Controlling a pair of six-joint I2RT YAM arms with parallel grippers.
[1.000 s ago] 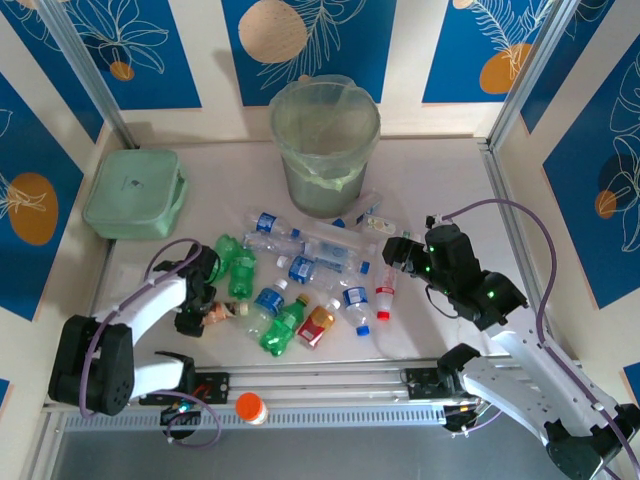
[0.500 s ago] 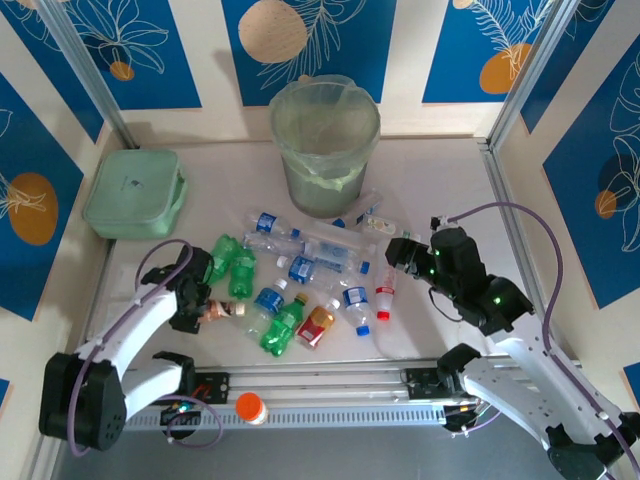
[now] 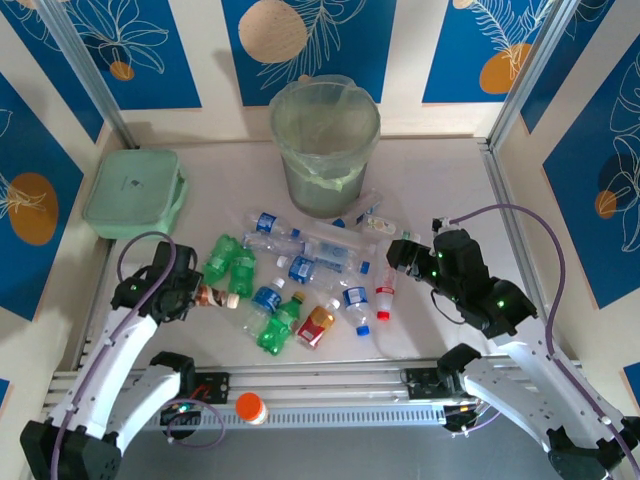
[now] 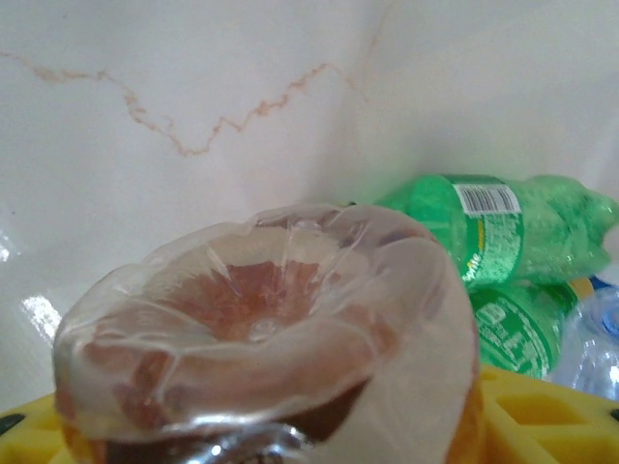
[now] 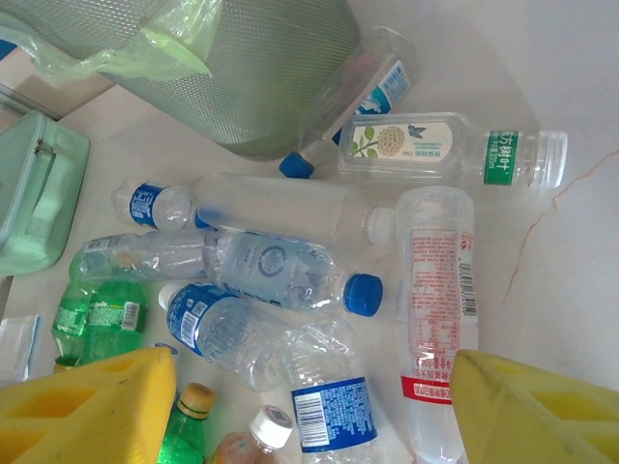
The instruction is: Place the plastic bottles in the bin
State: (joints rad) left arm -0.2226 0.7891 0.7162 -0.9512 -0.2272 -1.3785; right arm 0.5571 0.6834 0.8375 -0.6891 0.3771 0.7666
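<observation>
Left gripper (image 3: 193,297) clamping amber bottle (image 3: 212,297), lower left; right gripper (image 3: 398,256) hanging part-open, empty; plastic bottles (image 3: 268,224) lying outside bin (image 3: 318,185)

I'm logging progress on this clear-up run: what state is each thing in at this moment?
bin: upright, open-topped, bag-lined.
mint-green box: lid shut.
amber bottle: clamped in the left gripper, base toward the wrist camera.
left gripper: closed on the amber bottle.
right gripper: open, nothing between its fingers.
green bottles: lying on their sides.
red-labelled bottle: lying down, capped.
orange-capped jar: capped.
</observation>
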